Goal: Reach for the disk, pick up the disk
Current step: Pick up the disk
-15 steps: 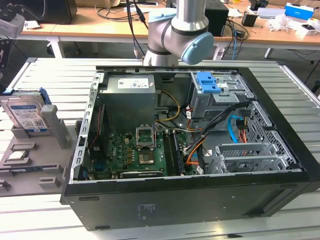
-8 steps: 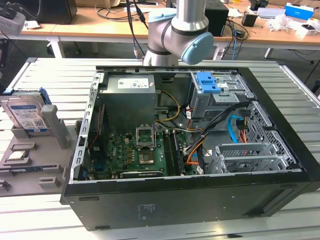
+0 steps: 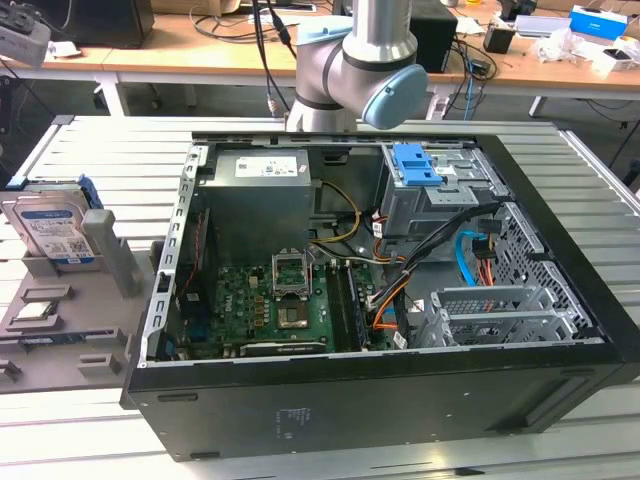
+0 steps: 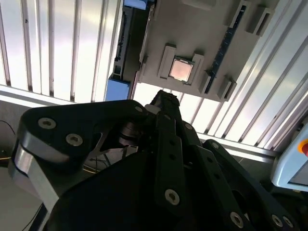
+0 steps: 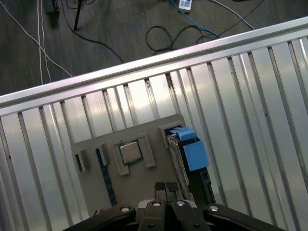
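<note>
The disk (image 3: 52, 228) stands on edge in a grey holder (image 3: 70, 345) at the exterior view's left, showing its silver face, white-and-blue label and blue bracket. In the first wrist view the disk (image 5: 188, 150) is seen edge-on from above, blue bracket uppermost. My gripper (image 5: 165, 186) hangs well above the holder with its two fingertips together and nothing between them. It is over the holder's edge, beside the disk and clear of it. In the second wrist view the gripper (image 4: 163, 100) points towards the holder, with the disk's blue bracket (image 4: 118, 89) off to one side.
A small square processor chip (image 5: 130, 152) lies in the holder beside the disk. An open black computer case (image 3: 400, 385) fills the table's middle, with a blue clip (image 3: 415, 165) inside. The table (image 3: 85, 140) is slatted metal. Cables lie on the floor (image 5: 159, 36).
</note>
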Controlling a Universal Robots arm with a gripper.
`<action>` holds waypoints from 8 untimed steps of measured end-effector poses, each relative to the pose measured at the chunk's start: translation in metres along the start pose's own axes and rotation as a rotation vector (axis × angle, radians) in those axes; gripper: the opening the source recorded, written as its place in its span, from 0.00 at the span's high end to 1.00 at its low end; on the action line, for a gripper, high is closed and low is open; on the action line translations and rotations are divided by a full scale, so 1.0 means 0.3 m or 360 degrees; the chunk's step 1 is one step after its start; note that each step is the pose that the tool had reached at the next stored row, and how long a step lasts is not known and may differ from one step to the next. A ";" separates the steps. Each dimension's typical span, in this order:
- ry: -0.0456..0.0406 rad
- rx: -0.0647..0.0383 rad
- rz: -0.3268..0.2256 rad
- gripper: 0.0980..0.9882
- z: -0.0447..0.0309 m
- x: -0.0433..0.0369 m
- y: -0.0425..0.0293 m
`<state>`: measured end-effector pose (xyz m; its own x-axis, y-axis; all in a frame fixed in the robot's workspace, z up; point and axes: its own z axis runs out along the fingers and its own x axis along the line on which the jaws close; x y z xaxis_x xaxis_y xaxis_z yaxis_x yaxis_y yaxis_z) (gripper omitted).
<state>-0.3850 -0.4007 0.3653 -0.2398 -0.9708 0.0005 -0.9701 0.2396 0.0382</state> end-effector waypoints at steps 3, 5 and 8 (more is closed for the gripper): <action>0.0002 0.0000 -0.0049 0.99 0.000 0.000 0.000; 0.0003 0.0000 -0.0077 0.99 0.000 0.000 0.000; 0.0005 0.0000 -0.0127 0.99 0.000 0.000 0.000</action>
<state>-0.3850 -0.4007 0.3654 -0.1616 -0.9869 0.0005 -0.9861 0.1615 0.0382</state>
